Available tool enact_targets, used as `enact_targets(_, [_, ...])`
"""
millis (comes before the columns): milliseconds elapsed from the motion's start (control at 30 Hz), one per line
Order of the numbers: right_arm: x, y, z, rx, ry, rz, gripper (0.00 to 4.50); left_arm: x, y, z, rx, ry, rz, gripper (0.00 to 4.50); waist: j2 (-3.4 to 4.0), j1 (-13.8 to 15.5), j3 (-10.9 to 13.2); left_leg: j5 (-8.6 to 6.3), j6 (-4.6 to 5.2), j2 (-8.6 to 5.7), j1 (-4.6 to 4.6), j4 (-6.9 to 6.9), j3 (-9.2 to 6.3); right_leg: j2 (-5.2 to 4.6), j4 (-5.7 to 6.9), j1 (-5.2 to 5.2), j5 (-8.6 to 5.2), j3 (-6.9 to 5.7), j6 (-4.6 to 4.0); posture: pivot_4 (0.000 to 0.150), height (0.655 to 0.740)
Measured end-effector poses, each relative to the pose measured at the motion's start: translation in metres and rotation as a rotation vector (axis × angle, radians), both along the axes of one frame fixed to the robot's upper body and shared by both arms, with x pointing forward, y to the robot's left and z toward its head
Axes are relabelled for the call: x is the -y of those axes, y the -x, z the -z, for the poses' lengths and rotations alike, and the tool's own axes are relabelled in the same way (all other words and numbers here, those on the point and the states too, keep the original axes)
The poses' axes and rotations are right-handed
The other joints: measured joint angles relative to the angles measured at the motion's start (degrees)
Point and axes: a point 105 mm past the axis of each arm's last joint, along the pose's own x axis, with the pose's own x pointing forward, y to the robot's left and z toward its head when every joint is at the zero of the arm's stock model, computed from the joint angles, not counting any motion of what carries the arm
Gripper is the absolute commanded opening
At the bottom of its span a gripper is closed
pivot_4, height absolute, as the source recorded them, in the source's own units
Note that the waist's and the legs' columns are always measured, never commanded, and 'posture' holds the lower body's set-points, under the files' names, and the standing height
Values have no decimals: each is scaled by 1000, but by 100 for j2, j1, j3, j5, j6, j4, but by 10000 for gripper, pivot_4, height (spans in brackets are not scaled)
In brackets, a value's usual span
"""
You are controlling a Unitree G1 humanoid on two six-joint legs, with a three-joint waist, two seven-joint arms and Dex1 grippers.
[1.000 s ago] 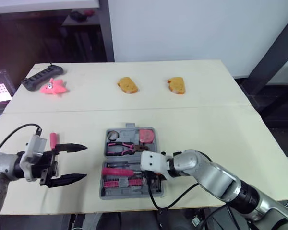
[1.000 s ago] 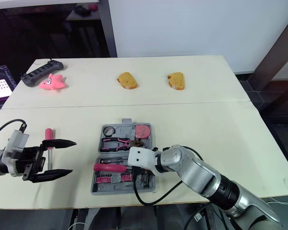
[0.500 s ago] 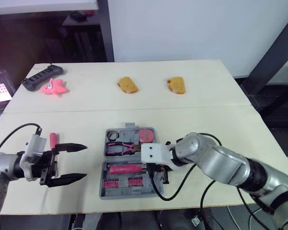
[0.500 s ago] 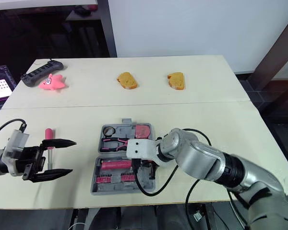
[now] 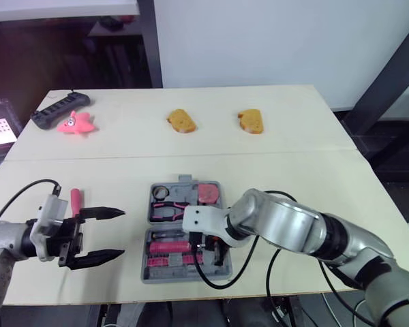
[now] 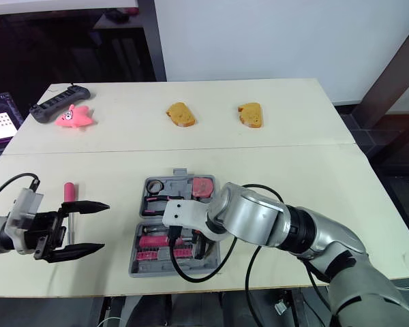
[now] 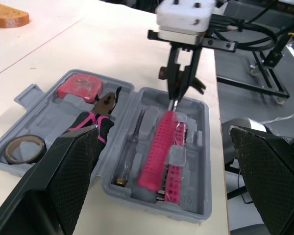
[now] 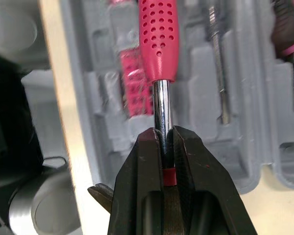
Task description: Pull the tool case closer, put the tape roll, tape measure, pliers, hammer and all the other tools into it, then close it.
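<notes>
Your right pincer (image 8: 162,134) is clamped tight on the bare steel shaft of the hammer with the pink perforated rubber grip (image 8: 158,39), the two black fingers (image 8: 137,161) pinching the shaft just past the end of that grip. The grip lies along the six o'clock half of the open grey plastic tool case (image 5: 146,271), next to a row of pink bits (image 7: 174,178) and a thin metal driver (image 7: 132,156) already seated there.

The case itself sits at about six o'clock on the cream table (image 5: 293,163), close to your edge. In its twelve o'clock half, the dark tape roll (image 5: 159,192) is in the eleven o'clock corner, the pink tape measure (image 5: 207,193) is in the one o'clock corner, and the pink-handled pliers (image 5: 167,208) lie between and just below them.

Your left pincer (image 5: 119,234) hangs at nine o'clock of the case, well apart from it, spread wide with nothing between its fingers. A pink-handled screwdriver (image 5: 75,199) lies on the table just beside that pincer, outside the case.

Far off at twelve o'clock are two slices of toast (image 5: 182,121); at ten o'clock, a pink starfish toy (image 5: 76,123) touches a black power strip (image 5: 60,109).
</notes>
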Motion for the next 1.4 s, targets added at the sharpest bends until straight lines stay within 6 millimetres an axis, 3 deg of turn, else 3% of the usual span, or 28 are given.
enact_targets(733, [-11, -9, 14, 5, 6, -5, 614, 0, 0, 0, 2, -1, -6, 45000, 0, -41, 0, 0, 0, 0, 2, -7, -1, 2, 1, -4, 0, 0, 0, 1500, 7400])
enact_targets(1033, [-15, -6, 0, 32, -6, -60, 614, 0, 1, 1, -3, -1, -5, 45000, 0, -30, 0, 0, 0, 0, 0, -10, -1, 1, 0, -6, 0, 0, 0, 1500, 7400])
enact_targets(1400, [-16, -2, 2, 19, 14, -48, 614, 0, 1, 1, -3, -2, 3, 45000, 0, -23, 0, 0, 0, 0, -2, -12, -1, 1, -1, -9, 0, 0, 0, 1500, 7400])
